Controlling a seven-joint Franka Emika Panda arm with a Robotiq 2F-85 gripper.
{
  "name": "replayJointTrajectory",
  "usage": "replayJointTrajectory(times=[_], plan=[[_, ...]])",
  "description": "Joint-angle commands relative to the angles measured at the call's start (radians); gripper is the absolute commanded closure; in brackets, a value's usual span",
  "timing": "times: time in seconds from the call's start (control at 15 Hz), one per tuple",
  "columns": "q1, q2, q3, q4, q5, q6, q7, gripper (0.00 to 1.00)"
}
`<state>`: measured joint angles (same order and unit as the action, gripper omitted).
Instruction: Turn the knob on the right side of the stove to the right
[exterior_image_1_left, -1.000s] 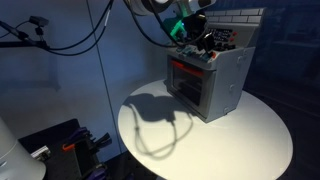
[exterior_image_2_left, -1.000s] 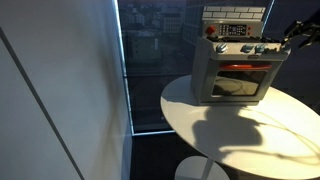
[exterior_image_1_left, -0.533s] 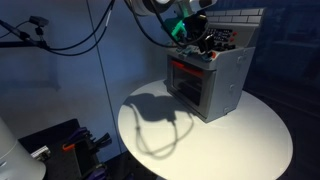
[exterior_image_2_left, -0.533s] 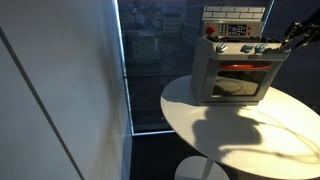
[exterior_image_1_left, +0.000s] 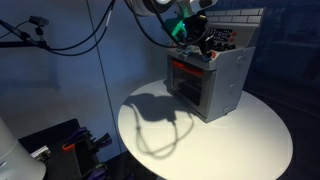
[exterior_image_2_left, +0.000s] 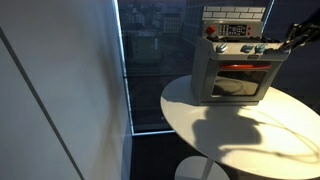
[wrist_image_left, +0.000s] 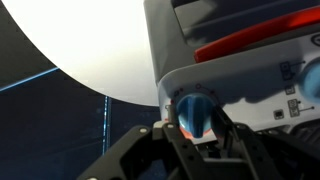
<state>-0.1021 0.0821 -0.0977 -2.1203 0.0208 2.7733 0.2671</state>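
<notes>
Both exterior views show a dim room with a cold blue cast, and the pictures are small and soft, with fine detail lost. The round white bench (exterior_image_1_left: 240, 145) is the brightest surface and seems lit from above. In an exterior view a dark, soft-edged shadow (exterior_image_1_left: 160, 118) of arm and cables falls across it; in an exterior view broader, fainter grey shadows (exterior_image_2_left: 250, 135) cross its top. The stove (exterior_image_2_left: 235, 65) shows a red-orange handle at its oven window. A glass pane (exterior_image_2_left: 150, 60) behind carries a pale bluish sheen. In the wrist view the hand (wrist_image_left: 198, 125) is a dark, out-of-focus silhouette, the knob (wrist_image_left: 198, 110) is a blurred blue shape with an orange glint, and the bench is washed out to plain white.
</notes>
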Motion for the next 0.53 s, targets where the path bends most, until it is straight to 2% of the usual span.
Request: replayJointTrajectory(times=[0.0, 0.27, 0.33, 0.4, 0.47], plan=[[0.002, 0.014, -0.004, 0.028, 0.025, -0.003, -0.022, 0.63], [0.001, 0.014, -0.004, 0.026, 0.033, -0.003, -0.024, 0.79], [0.0, 0.014, -0.004, 0.026, 0.036, -0.003, -0.024, 0.84], [0.002, 0.014, -0.003, 0.027, 0.039, -0.003, -0.024, 0.94], [0.002, 0.014, -0.003, 0.027, 0.043, -0.003, -0.024, 0.93]])
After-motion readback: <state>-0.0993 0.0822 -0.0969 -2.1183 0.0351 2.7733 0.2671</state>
